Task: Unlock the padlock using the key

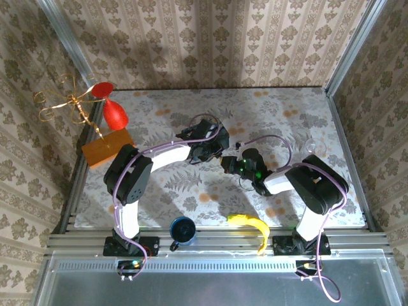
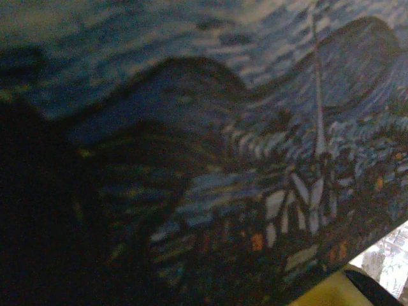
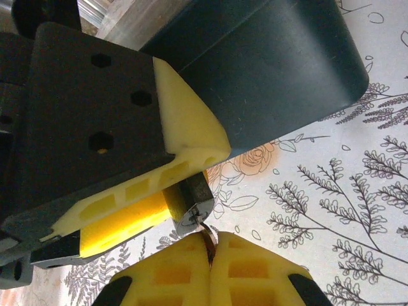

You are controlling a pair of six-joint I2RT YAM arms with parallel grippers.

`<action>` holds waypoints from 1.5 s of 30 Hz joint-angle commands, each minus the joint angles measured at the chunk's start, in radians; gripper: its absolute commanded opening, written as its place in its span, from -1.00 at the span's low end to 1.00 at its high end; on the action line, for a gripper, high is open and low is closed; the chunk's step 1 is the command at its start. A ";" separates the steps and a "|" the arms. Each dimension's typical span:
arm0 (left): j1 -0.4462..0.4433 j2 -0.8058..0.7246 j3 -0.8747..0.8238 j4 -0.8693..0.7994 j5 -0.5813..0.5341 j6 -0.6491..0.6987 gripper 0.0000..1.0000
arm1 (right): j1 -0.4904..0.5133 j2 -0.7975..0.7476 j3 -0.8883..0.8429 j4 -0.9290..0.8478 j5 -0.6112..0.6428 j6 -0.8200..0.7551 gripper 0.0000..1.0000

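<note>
The padlock [image 3: 194, 199], a tiny lock with a black keyhole end, is pinched between the yellow fingers [image 3: 185, 131] of my left gripper [image 1: 213, 151], its keyhole face turned toward the right wrist camera. My right gripper [image 3: 209, 255] is shut on the key [image 3: 208, 237], a thin metal blade whose tip touches the keyhole face. The two grippers meet at mid-table, the right gripper [image 1: 229, 163] just right of the left. The blue tin [image 3: 268, 64] painted with a starry night rises behind the left gripper and spreads across the left wrist view as the blue tin [image 2: 210, 146].
An orange block [image 1: 107, 148] with a red ornament [image 1: 115, 113] and gold wire piece [image 1: 67, 102] stands at the left edge. A blue cup [image 1: 183, 231] and a banana [image 1: 252, 224] lie near the front edge. A clear glass item [image 1: 315, 148] sits right.
</note>
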State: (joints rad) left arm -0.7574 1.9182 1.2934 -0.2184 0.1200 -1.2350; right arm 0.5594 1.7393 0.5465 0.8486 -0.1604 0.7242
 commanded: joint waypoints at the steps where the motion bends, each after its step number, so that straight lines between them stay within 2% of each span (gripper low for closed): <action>1: -0.026 -0.018 -0.005 0.034 0.084 -0.006 -1.00 | 0.008 0.021 0.065 0.105 -0.029 -0.019 -1.00; 23: -0.039 -0.030 -0.020 0.066 0.106 -0.011 -1.00 | -0.030 0.019 0.067 0.185 -0.098 -0.006 -1.00; 29: -0.042 -0.036 -0.024 0.067 0.111 -0.006 -1.00 | -0.056 0.023 0.087 0.216 -0.205 -0.023 -1.00; 38: -0.059 -0.028 -0.023 0.074 0.125 -0.007 -1.00 | -0.093 0.029 0.165 0.103 -0.315 -0.071 -1.00; 45: -0.062 -0.025 -0.027 0.073 0.119 -0.011 -1.00 | -0.095 0.026 0.199 0.054 -0.324 -0.081 -1.00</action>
State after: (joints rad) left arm -0.7502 1.9087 1.2819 -0.1406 0.0784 -1.2354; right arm 0.4450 1.7817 0.6556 0.7681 -0.4072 0.6781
